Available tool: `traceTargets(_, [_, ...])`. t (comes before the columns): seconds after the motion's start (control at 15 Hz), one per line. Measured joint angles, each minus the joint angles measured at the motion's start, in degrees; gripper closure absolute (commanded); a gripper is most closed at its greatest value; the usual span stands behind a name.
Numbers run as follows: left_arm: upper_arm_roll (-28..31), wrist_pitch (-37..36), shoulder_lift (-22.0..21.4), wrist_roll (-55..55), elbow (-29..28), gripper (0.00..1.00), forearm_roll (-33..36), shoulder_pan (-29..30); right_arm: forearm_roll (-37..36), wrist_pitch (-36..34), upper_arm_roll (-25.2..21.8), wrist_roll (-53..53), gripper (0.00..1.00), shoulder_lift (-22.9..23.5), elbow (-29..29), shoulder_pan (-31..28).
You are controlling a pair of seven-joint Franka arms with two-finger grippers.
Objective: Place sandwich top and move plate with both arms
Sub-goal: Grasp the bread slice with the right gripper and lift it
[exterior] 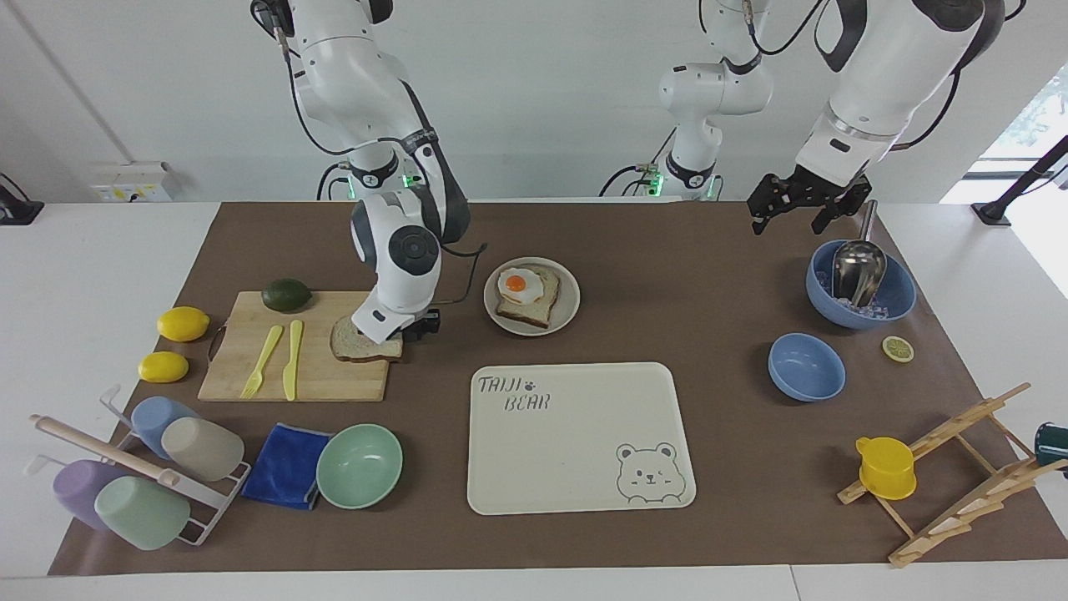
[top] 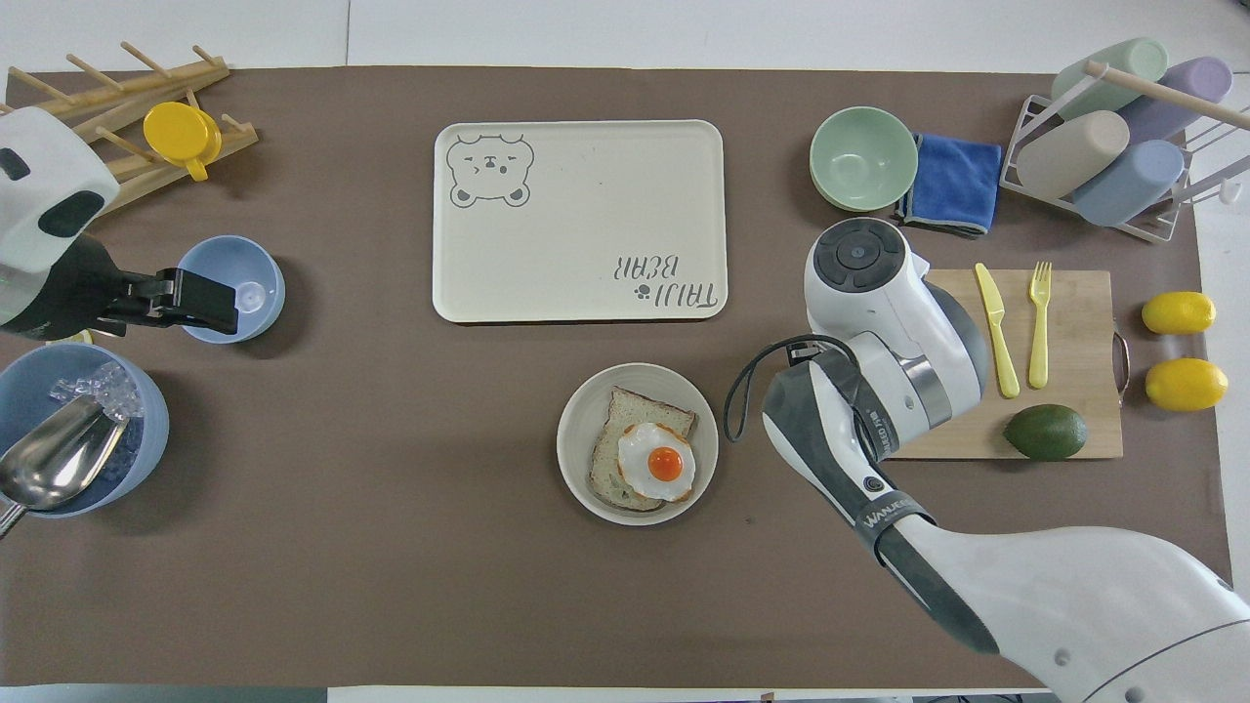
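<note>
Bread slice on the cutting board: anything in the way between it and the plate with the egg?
Nothing visible. The bread slice lies at the middle of the cutting board's side edge under the right hand; only bare brown mat separates it from the plate.

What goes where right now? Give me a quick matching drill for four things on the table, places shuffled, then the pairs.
Things:
1. plain bread slice
2. fried egg
3. metal scoop
4. yellow cup

Places:
A. on the wooden rack
B. on the cutting board, under the right gripper
C. on the bread on the plate
D. in the big blue bowl

Pairs: 1-B, 2-C, 3-D, 4-A
</note>
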Motion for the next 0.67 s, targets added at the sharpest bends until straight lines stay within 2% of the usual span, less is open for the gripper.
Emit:
traceTargets(0.2, [0.0,0.0,0.0,0.0,0.0,0.00,0.0,0.0,-1.2,0.0,0.0,0.0,0.17,-0.5,-0.8,0.0])
traceTargets(0.33, [0.0,0.0,0.0,0.0,0.0,0.00,0.0,0.0,-2.3,0.0,0.0,0.0,0.26,-0.7,-1.2,0.0])
traceTargets(0.47, [0.0,0.0,0.0,0.0,0.0,0.00,0.0,0.0,-2.7,-0.1,0.0,0.0,0.40,-0.8,-1.2,0.0])
traceTargets(0.67, [0.0,0.0,0.0,0.0,0.0,0.00,0.0,0.0,-3.2,-0.5,0.1,0.0,0.70,-1.3,-1.4,0.0])
